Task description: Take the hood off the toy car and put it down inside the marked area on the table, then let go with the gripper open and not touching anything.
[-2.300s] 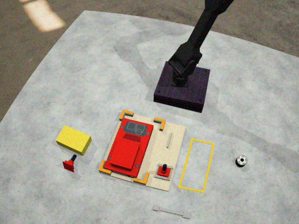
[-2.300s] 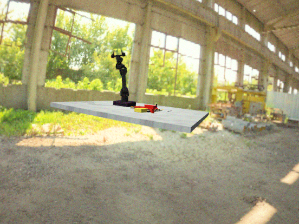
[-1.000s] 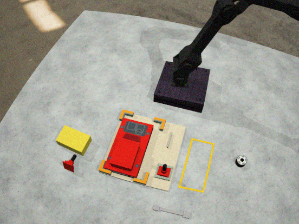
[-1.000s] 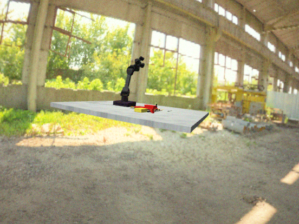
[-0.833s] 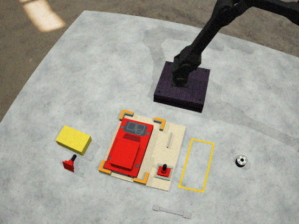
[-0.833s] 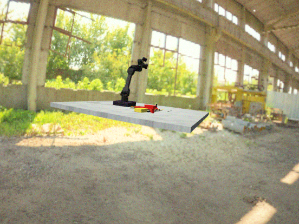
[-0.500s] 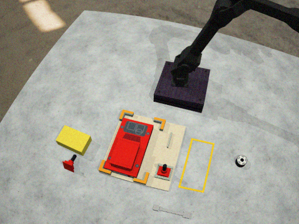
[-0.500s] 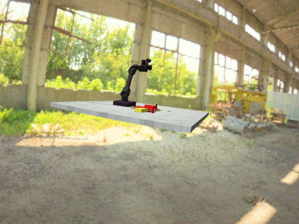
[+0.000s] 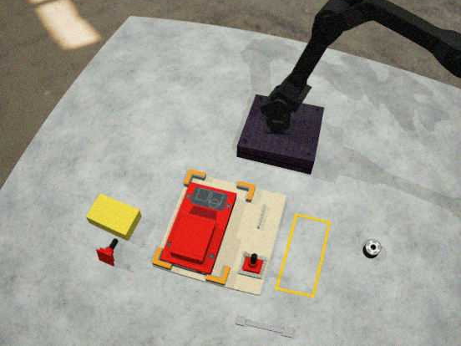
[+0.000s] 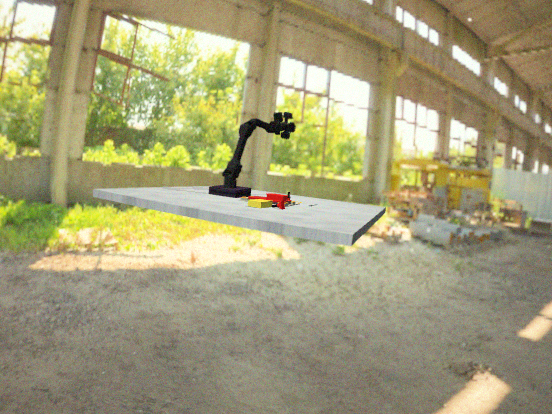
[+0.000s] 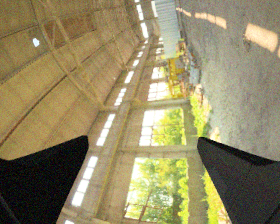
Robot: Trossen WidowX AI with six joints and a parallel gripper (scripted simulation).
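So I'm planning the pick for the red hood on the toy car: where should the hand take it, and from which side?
Probably from straight above, the open hand closing across the hood's two long side edges. It lies flat on the toy car, a raised slab whose sides look exposed. The orange corner brackets crowd the car's corners, so a sideways approach seems poor.

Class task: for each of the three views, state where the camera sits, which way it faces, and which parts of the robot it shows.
Top: above the table, looking down; shows base and arm.
Exterior: far off on the hall floor, level; whole arm, open tool raised.
Wrist: on the tool, facing the hall windows; only fingertips.
Top and exterior share the red toy car and yellow block.
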